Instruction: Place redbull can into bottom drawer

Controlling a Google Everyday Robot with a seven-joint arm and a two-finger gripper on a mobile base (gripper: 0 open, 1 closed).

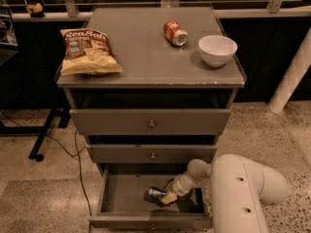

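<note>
The bottom drawer (121, 208) is pulled open at the foot of the grey cabinet. The redbull can (155, 193) lies on its side inside the drawer, right of the middle, with its silver end facing left. My gripper (166, 196) reaches down into the drawer from the right and is at the can, which shows between its pale fingertips. My white arm (243, 188) fills the lower right and hides the drawer's right end.
On the cabinet top (146, 57) lie a bag of chips (87, 50) at the left, a red-orange can (175, 33) on its side, and a white bowl (217, 49) at the right. The two upper drawers (151, 124) are closed. A cable (80, 169) hangs at the left.
</note>
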